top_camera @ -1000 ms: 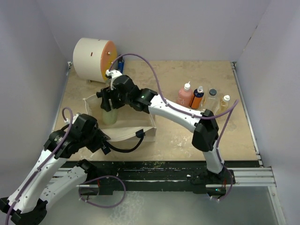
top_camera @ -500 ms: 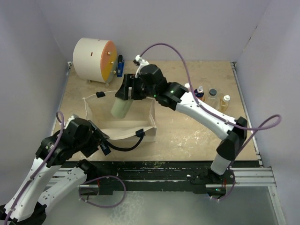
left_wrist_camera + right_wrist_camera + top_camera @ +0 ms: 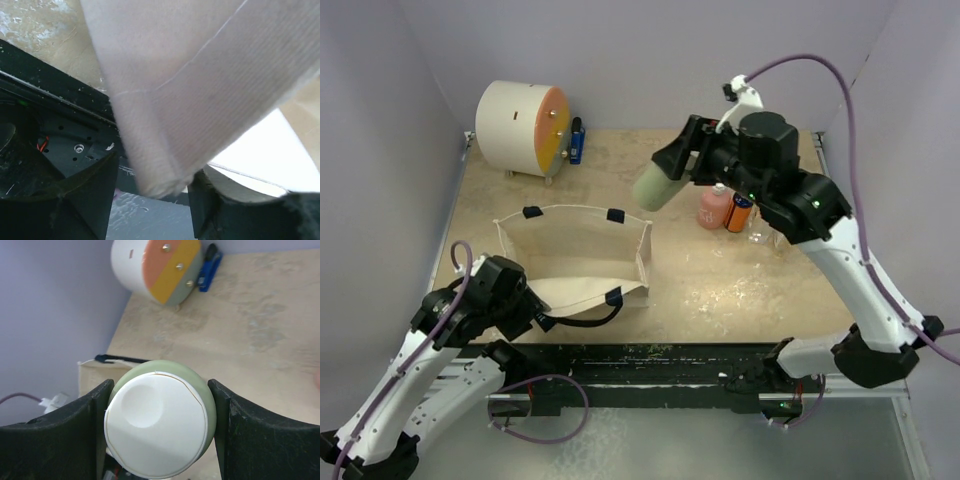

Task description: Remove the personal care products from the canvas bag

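Showing a round white end, the olive-green jar (image 3: 160, 425) looks pale, cylindrical.

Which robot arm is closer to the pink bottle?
The right arm. Its jaws hold the green jar up just beside the pink bottle, on its left in the top view. The left arm is far off, at the canvas bag's near edge.

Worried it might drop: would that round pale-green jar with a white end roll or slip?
The round pale-green jar, clamped by the right gripper, would likely roll if laid sideways. Its flat white end should stand steady. It looks smooth, perhaps slippery.
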You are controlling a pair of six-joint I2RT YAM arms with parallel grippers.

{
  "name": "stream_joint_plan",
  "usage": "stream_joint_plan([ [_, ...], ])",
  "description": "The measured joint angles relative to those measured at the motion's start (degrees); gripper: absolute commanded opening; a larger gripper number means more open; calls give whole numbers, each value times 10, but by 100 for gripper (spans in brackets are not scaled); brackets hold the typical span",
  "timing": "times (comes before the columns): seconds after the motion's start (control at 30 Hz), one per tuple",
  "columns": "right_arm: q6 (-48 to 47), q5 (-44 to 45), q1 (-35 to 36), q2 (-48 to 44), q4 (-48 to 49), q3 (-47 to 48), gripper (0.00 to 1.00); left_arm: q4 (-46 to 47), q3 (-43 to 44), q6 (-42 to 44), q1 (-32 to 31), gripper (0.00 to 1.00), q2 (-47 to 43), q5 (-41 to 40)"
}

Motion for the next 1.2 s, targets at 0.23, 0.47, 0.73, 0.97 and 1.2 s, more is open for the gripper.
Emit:
stream_joint_plan([
  [0.23,-50,123,-7,-87,-69,-51,0,-11,-6,-4,0,34,-50,3],
  [0.47,-60,196,-16,-124,-105,-168,0,-26,-5,-7,0,34,-56,-11],
  [0.73,-80,215,-39,-136,-45,-303,0,13,33,32,0,52,18,-29],
  [0.97,-123,214,-97,-141,85,-449,0,33,101,85,0,87,117,-47],
  [1.2,-163,212,-113,-108,241,-541,0,18,148,101,0,99,69,-57],
])
